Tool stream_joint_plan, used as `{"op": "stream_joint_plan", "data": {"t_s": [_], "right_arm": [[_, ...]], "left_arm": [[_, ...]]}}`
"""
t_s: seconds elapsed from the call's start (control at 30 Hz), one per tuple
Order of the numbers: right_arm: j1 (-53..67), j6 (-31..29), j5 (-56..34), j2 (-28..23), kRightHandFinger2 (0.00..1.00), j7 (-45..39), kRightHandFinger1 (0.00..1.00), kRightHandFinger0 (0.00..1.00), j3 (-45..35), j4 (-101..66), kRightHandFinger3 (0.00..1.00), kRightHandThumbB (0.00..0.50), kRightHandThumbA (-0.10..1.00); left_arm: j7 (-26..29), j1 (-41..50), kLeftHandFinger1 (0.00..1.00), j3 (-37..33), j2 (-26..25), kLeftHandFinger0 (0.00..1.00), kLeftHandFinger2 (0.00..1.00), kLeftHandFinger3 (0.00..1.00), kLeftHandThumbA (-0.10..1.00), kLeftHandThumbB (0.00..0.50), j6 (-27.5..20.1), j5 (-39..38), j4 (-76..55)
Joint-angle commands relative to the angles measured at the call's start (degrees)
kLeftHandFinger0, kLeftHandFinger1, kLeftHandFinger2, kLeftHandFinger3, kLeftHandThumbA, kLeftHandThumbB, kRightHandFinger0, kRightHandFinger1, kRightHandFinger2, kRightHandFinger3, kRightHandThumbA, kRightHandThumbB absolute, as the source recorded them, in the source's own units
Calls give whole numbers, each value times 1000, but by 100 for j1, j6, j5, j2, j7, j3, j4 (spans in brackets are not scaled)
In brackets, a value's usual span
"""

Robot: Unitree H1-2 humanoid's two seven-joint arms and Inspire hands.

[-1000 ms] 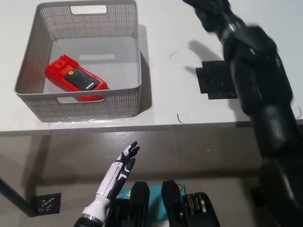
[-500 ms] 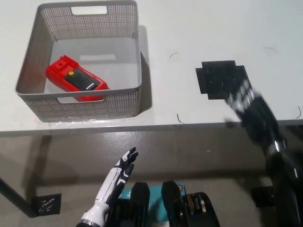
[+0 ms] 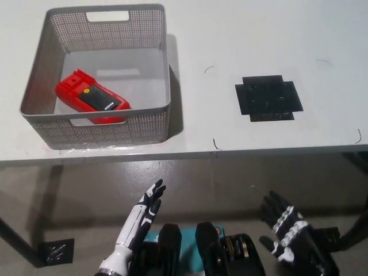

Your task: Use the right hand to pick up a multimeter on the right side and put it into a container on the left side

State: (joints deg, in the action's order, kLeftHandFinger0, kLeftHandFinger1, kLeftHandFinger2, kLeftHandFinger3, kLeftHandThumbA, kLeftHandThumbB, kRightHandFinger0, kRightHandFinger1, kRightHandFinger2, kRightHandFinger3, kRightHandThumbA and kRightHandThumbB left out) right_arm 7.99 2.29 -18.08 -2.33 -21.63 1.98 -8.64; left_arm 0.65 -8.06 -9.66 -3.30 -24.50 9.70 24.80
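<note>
I saw the red multimeter (image 3: 92,98) resting in the upper-left basket (image 3: 109,129), both hands (image 3: 146,207) (image 3: 287,230) low, empty, fingers spread, so nothing looked at risk

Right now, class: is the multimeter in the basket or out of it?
In. The red multimeter lies flat on the floor of the grey basket, inside its walls.

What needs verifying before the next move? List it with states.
1. Red multimeter inside the grey basket: ok.
2. Multimeter lying flat on the basket floor: ok.
3. Right hand empty, fingers apart: ok.
4. Right hand below the table edge, away from the basket: ok.
5. Left hand open, resting low, holding nothing: ok.
6. Black mat on the right bare: ok.
</note>
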Motion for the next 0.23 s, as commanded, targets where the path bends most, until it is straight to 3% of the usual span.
{"op": "stream_joint_plan", "data": {"t_s": [0.0,0.13,0.2], "right_arm": [[-51,-659,-277,46,1000,-355,1000,1000,116,188,1000,360,1000],[-166,-842,136,-65,1000,-187,1000,1000,146,750,1000,352,1000],[-224,-1043,320,-124,1000,-155,1000,1000,158,968,1000,324,1000]], "left_arm": [[219,47,1000,-1,41,1000,1000,1000,1000,429,-243,53,-89],[264,170,1000,-40,88,1000,1000,1000,1000,414,-243,23,-86],[246,181,1000,-31,96,1000,1000,1000,1000,411,-243,26,-79]]}}
